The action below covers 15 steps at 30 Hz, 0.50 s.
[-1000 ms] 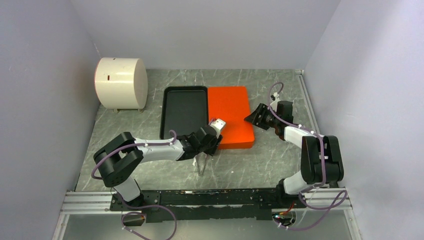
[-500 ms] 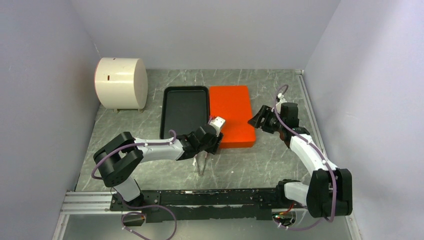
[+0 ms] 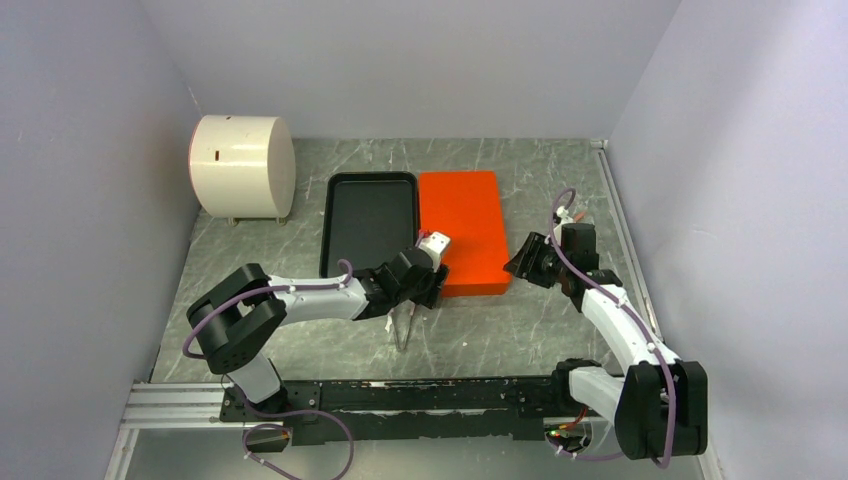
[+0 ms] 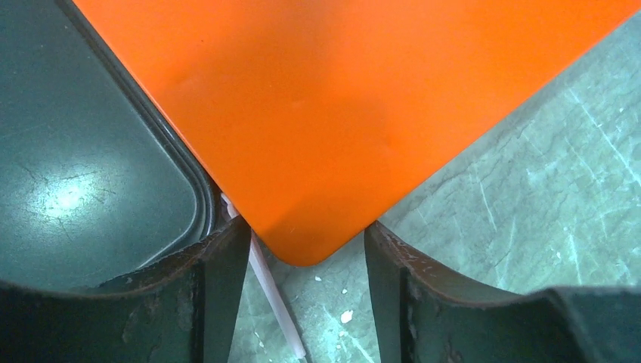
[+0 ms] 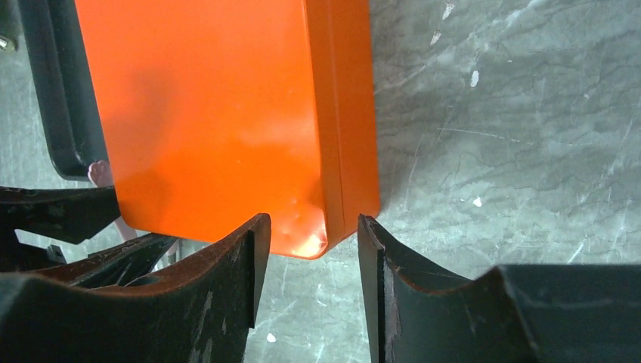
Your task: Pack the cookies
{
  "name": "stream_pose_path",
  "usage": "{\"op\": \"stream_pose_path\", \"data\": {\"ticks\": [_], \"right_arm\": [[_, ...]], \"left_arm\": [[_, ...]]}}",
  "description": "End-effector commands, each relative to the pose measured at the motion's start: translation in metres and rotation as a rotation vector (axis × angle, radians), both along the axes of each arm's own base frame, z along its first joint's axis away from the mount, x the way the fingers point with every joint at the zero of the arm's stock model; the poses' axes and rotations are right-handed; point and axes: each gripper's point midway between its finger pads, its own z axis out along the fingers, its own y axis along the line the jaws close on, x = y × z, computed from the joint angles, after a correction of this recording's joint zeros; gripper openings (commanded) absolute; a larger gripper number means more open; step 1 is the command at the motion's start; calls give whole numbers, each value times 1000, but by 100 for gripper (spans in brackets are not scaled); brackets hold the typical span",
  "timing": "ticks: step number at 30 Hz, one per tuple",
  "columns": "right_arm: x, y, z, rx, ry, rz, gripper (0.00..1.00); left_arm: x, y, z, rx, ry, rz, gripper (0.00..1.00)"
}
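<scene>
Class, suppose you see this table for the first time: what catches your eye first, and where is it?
The bright orange flat rectangular plastic box at mid-table stands out first, with a black rectangular tray beside it on its left. The left hand and right hand each straddle a near corner of it, jaws apart. A cream cylindrical container lies on its side at the far left.

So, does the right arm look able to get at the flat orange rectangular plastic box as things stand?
Probably yes. The right gripper sits at the orange box's near corner, its jaws apart on either side of it, and nothing shows between them.
</scene>
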Motion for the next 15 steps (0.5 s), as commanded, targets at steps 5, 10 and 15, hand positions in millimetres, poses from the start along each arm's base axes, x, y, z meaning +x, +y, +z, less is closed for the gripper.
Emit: {"op": "stream_pose_path", "data": {"ticks": [5,10,15], "right_arm": [[23,-2,22,-19,-86,1,53],[45,3,33,17,-136,-5,57],[84,4,43,15,-183,-14,62]], "left_arm": [[18,-5,56,-189,-40,69,76],[27,2,79,-273,-38,95,81],[64,11,92,-372,-10,156,81]]}}
